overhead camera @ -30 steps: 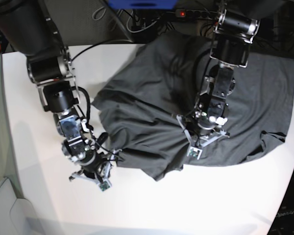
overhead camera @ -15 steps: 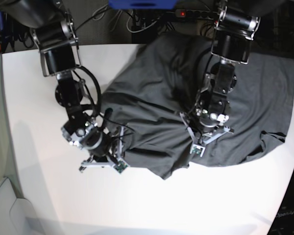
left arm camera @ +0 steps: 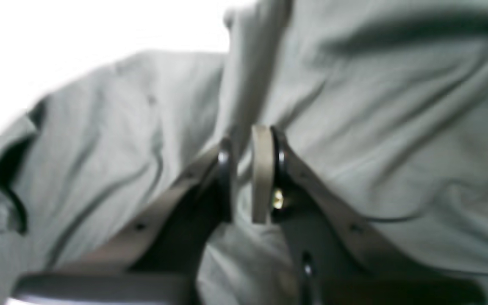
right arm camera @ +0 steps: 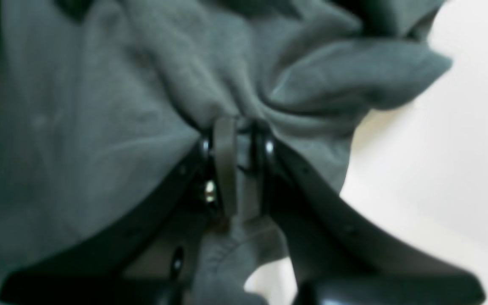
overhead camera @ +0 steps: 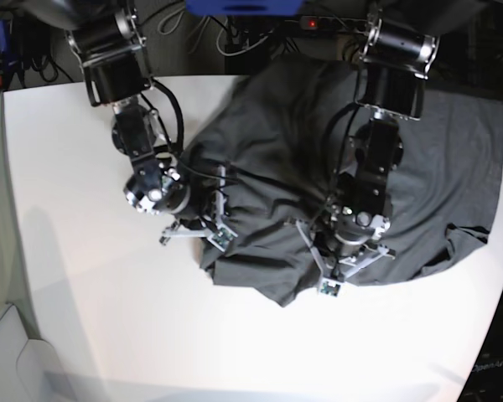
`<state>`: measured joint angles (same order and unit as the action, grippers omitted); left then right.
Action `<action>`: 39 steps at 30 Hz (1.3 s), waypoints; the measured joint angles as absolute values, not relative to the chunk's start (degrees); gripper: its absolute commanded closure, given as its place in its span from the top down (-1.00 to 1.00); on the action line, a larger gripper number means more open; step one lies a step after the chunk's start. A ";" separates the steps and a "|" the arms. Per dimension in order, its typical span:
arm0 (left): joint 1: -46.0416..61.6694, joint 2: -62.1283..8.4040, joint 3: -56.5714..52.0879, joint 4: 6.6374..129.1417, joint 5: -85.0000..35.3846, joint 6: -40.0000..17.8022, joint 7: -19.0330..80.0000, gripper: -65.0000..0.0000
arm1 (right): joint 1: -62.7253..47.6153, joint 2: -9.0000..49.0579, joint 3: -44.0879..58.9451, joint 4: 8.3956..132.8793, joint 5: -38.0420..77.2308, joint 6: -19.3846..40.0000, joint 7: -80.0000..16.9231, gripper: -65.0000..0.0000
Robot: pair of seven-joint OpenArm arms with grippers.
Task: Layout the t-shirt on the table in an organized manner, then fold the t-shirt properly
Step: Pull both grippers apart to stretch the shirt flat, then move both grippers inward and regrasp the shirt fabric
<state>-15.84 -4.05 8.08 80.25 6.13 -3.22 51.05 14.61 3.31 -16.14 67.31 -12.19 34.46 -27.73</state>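
Both pincers, left gripper [left arm camera: 244,173] and right gripper [right arm camera: 237,169], point down, clamped on the t-shirt [overhead camera: 277,151].

A robotics lab: a bare white table [overhead camera: 84,335] backed by tangled cables [overhead camera: 235,38] and a power strip [overhead camera: 335,23].

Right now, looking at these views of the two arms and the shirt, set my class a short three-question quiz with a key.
1. True or false: the left gripper is shut on the t-shirt.
2. What does the right gripper pinch: A) a cable, B) t-shirt cloth, C) nothing?
3. Is the t-shirt flat or rumpled on the table?

Key: 1 true. 2 B. 3 rumpled, bunched with folds between the arms.
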 measured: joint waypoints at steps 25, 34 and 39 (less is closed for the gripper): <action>-6.72 -12.97 -9.98 80.16 5.63 -3.49 55.33 -0.80 | 30.26 15.81 -2.90 38.96 -10.11 35.14 -15.00 -0.80; -9.74 -11.62 -9.93 72.29 5.98 -3.22 50.33 -0.80 | 29.47 16.82 -2.87 39.16 -10.04 34.65 -14.79 -0.80; -12.25 -11.60 -9.65 71.42 5.91 -3.27 50.63 -0.80 | 29.15 16.84 -2.74 39.16 -9.80 34.48 -13.89 -0.80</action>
<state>-12.25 -11.60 -9.65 71.42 5.91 -3.27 50.63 29.15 16.84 -2.74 39.16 -9.80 34.48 -13.89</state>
